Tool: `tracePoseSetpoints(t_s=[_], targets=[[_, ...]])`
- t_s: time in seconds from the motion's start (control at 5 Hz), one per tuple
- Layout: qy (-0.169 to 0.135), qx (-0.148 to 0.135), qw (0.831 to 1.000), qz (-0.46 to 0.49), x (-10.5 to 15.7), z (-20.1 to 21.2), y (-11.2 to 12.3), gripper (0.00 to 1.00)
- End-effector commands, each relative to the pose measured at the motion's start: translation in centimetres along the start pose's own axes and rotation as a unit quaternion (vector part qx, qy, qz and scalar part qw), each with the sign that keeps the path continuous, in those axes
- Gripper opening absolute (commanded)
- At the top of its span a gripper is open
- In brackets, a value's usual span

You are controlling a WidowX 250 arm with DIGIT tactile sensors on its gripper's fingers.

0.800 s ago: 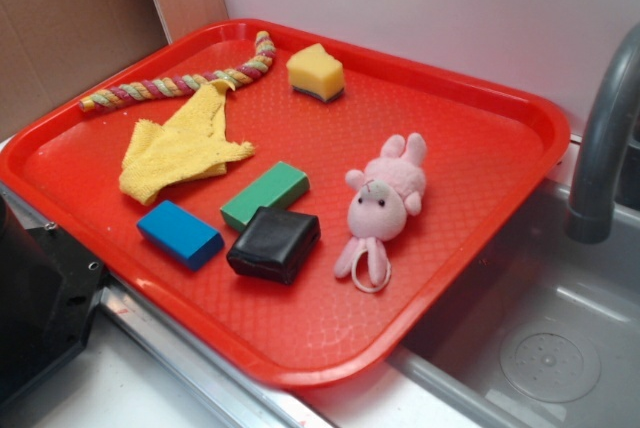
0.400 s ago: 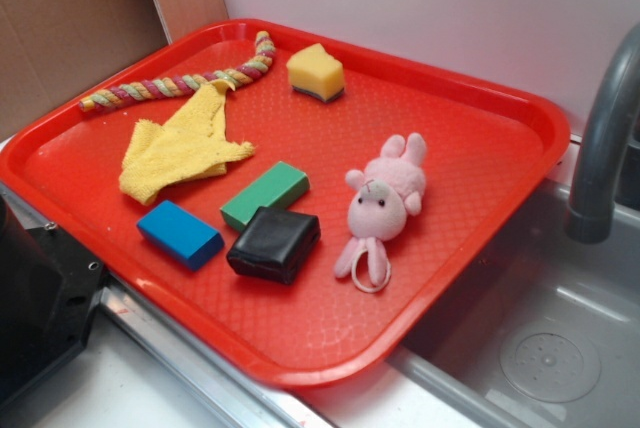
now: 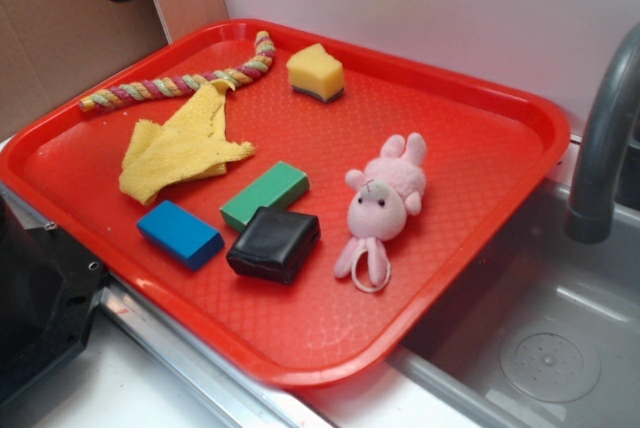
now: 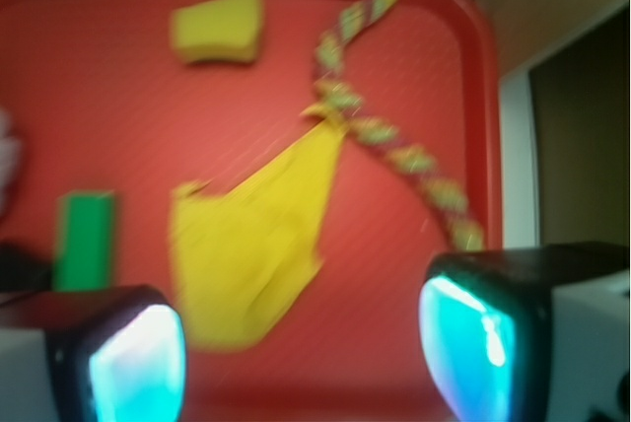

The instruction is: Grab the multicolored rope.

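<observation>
Nothing is grabbed yet: the gripper (image 4: pixel 301 348) hangs high with fingers apart (empty). The multicolored rope (image 3: pixel 180 80) lies untouched on the tray (image 3: pixel 480 158).

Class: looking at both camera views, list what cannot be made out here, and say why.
- Claw: exterior view cuts it off at the top edge.
- Multicolored rope: wrist view is blurred, so its strands smear; the yellow cloth hides part of its middle.
- Pink plush toy: barely enters the wrist view.
</observation>
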State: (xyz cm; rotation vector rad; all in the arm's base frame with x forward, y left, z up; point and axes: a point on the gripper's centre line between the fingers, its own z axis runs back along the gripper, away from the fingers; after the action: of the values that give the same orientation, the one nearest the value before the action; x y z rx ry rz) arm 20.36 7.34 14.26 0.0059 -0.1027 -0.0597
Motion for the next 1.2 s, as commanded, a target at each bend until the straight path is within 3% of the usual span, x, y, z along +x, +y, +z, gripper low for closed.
tracePoseSetpoints(t_s=[0.0, 0.2, 0.4, 0.8, 1.0], targets=[[-0.026, 0.046, 0.998, -0.039, 5.5, -4.9, 2.6, 1.0], [-0.037, 0.049, 0.996, -0.057, 6.6, -7.5, 2.3, 1.0], [-0.037, 0.035, 0.997, -0.057, 7.3, -9.8, 2.7, 1.0], [-0.022, 0.018, 0.998, -0.048, 4.9, -12.8, 3.3, 1.0], [-0.02, 0.011, 0.999, -0.04, 5.2, -12.9, 3.2, 0.0]])
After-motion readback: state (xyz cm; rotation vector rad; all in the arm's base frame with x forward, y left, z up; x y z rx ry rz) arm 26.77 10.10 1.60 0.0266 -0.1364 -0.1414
